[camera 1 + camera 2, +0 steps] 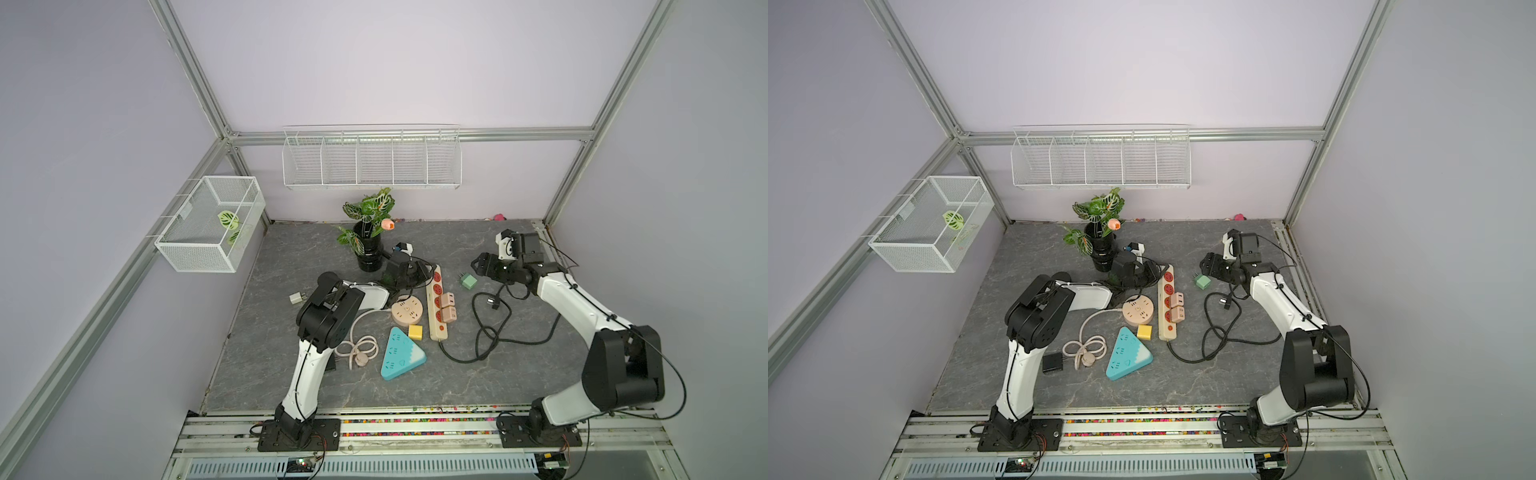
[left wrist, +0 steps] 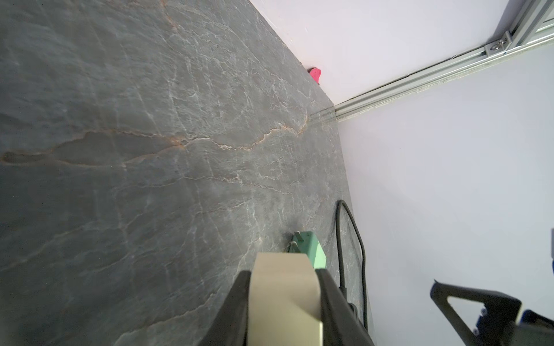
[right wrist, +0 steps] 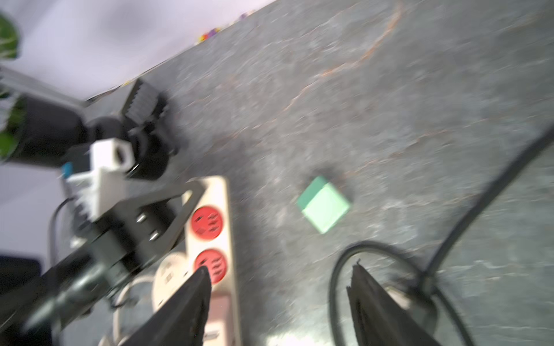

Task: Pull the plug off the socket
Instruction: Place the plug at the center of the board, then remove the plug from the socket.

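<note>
Left pincer (image 2: 283, 278) clamps cream power strip (image 1: 437, 291); right pincer (image 3: 280, 269) open, empty. Green plug (image 1: 468, 281) out, on counter (image 1: 498, 374); two pink plugs (image 1: 447, 298) seated.

Left gripper (image 2: 284, 272) clamped, right gripper (image 3: 280, 268) agape.

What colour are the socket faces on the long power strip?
The socket faces are red; clearest in the right wrist view.
</note>
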You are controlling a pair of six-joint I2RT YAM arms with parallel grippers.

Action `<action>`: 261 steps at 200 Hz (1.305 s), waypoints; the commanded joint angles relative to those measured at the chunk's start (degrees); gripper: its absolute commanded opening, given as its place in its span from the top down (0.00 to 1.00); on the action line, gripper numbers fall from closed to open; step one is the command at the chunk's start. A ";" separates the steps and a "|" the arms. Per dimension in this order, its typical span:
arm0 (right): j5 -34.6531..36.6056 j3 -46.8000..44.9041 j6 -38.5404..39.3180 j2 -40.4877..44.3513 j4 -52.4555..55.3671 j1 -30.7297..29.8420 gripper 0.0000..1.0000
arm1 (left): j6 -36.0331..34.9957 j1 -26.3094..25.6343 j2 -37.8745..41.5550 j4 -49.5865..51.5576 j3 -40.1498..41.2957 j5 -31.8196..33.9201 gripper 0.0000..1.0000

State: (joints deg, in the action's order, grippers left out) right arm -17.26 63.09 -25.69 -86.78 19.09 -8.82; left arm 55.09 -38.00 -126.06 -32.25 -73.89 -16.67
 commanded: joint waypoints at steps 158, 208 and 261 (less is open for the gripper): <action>-7.36 -0.40 5.54 -11.81 1.57 -12.01 0.83 | -1.08 -1.46 2.22 -0.91 0.93 -1.25 0.96; -7.44 -0.72 8.31 -7.00 -0.37 -12.01 1.00 | -2.13 -1.64 5.42 -1.17 5.69 -6.51 0.41; -9.00 0.10 9.26 -7.20 -1.18 -12.08 1.00 | -1.33 -2.17 4.49 -2.13 6.69 -10.65 0.44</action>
State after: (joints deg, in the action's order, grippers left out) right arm -24.16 62.15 -17.98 -95.83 20.86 -20.62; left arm 53.91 -39.83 -121.38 -32.71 -67.11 -24.05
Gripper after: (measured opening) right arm 0.300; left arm 0.589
